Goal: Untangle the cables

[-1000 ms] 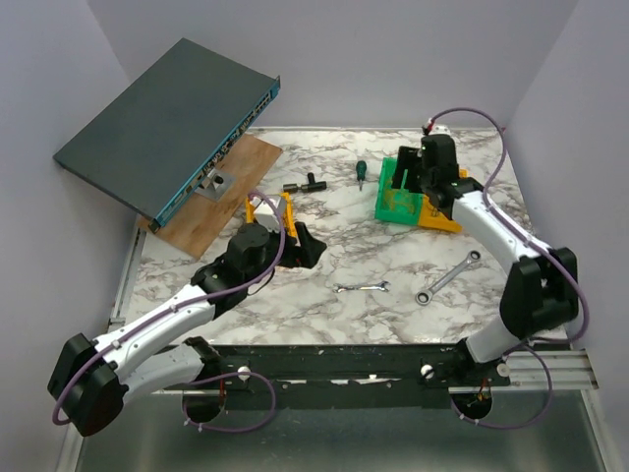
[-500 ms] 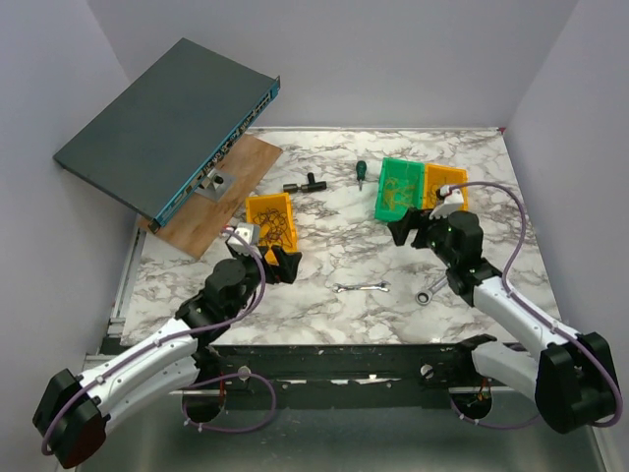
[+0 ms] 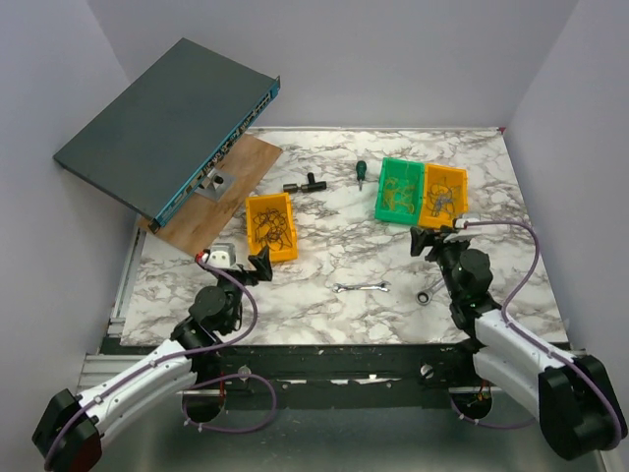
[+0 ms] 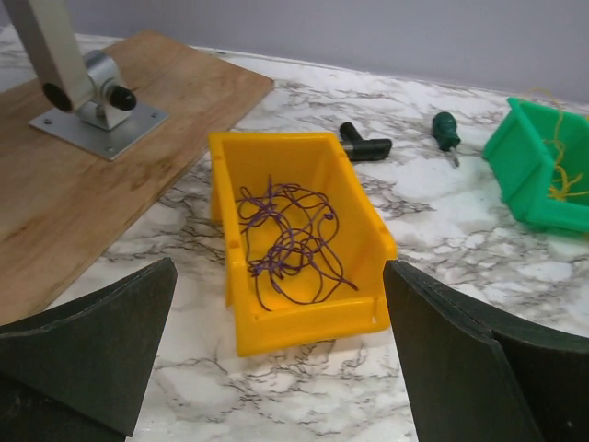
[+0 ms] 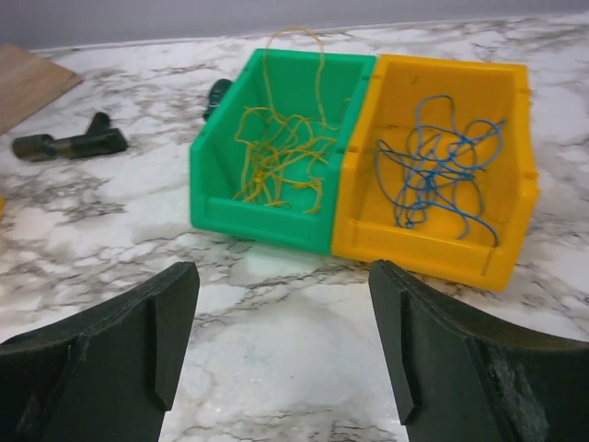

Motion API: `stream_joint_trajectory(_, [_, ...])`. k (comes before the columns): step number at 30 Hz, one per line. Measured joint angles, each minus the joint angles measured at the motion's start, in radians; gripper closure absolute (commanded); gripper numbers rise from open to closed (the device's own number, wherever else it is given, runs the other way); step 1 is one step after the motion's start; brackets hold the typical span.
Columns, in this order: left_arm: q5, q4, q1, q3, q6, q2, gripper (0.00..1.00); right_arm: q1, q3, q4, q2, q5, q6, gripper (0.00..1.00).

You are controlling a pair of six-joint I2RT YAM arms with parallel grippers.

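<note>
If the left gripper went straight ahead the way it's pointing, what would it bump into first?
Probably the wall behind the table. The yellow bin sits right between the open fingers of the left gripper in the wrist view. The gripper would pass over the bin's near wall and the tangled purple wires inside, though the depth is hard to judge.

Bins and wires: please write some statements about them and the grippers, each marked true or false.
1. The green bin holds yellow wires. True.
2. The blue wires share a bin with the purple wires. False: blue wires lie in the yellow bin beside the green one, purple wires in a separate yellow bin.
3. The left gripper is open and empty. True.
4. The right gripper grips a wrench. False: the right gripper is open and empty; the wrench lies on the table.
</note>
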Motion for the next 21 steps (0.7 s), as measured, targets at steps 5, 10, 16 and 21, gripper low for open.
stream_joint_trajectory(5, [-0.084,0.165,0.007,-0.016,0.135,0.092,0.01,0.0,-0.064,0.225,0.175,0.105,-0.055,0.17])
stream_joint_trajectory(10, [-0.093,0.354,0.136,0.006,0.294,0.267,0.02,-0.001,-0.105,0.462,0.359,0.177,-0.069,0.16])
stream_joint_trajectory(16, [0.038,0.451,0.363,0.006,0.33,0.406,0.04,-0.032,-0.076,0.607,0.524,0.197,-0.098,0.16])
stream_joint_trajectory(21, [0.161,0.541,0.475,0.011,0.355,0.561,0.05,-0.104,-0.018,0.695,0.698,0.162,-0.094,0.17])
